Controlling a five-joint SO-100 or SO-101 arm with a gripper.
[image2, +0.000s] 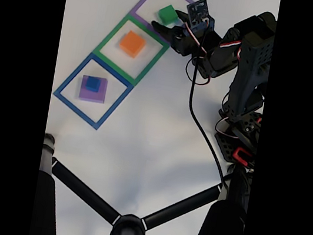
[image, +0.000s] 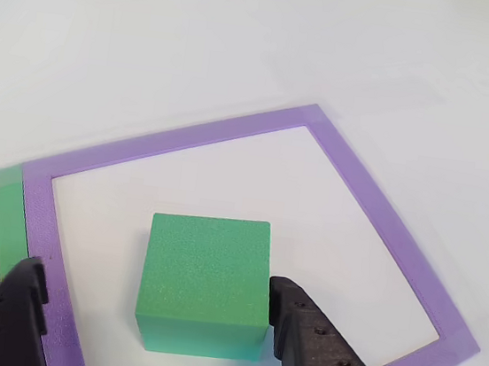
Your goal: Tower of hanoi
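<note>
Four foam blocks make the tower, and we see them spread over three taped squares on the white bench (image2: 157, 153). In the fixed view the blue block (image2: 93, 83) sits on the purple block (image2: 93, 89) inside the blue outline (image2: 66, 82), the orange block (image2: 132, 43) lies alone in the green outline (image2: 110, 39), and the green block (image: 204, 282) stands in the purple outline (image: 375, 208).

Our hand (image: 152, 319) is spread wide, with one black finger on each side of the green block. The right finger (image: 295, 319) is just beside the block's right face; the left finger (image: 20, 303) stands apart from it, over the purple tape. Nothing is pinched.

We judge the block to be light, a little soft and matte, so it should not slip easily. A moderate squeeze seems enough; too much could dent the foam. The best hold is probably on the two opposite side faces, near the middle height, with the fingers flat against them so the block does not turn.
</note>
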